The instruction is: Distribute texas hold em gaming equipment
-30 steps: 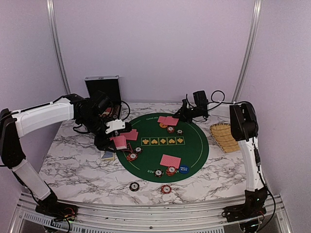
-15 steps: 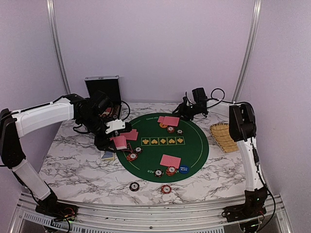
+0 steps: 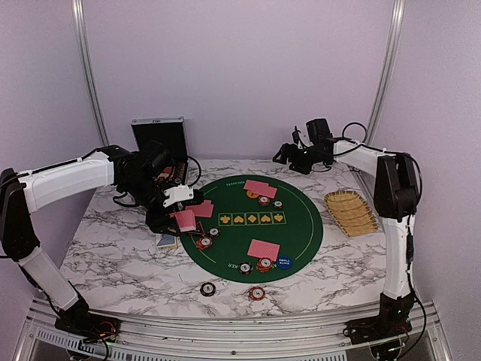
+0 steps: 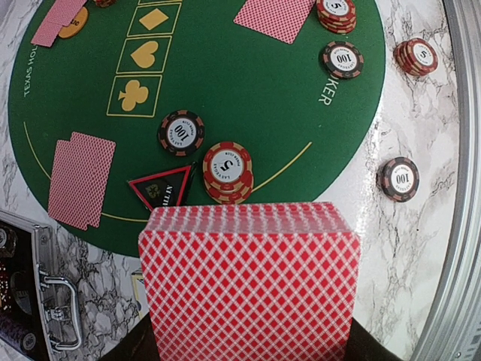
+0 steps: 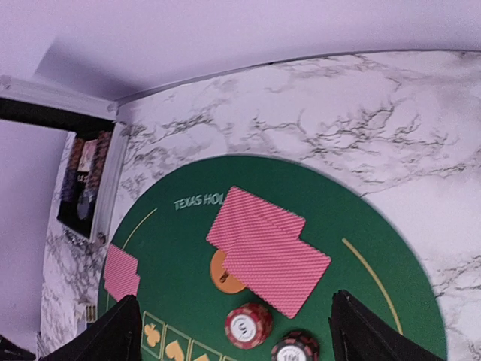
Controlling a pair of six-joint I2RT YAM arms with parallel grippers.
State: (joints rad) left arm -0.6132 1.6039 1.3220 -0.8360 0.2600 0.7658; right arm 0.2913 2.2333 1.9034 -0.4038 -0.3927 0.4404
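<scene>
Left gripper [image 3: 183, 218] is clamped on the deck [image 4: 248, 286], low centre of its wrist view, backs toward the camera. Right gripper [image 3: 285, 156] has its fingers spread and empty, upper right of the top view, above the far pair of cards [image 5: 267, 248]. The deck lies well left of those fingers, so we judge the left arm nearer.
</scene>
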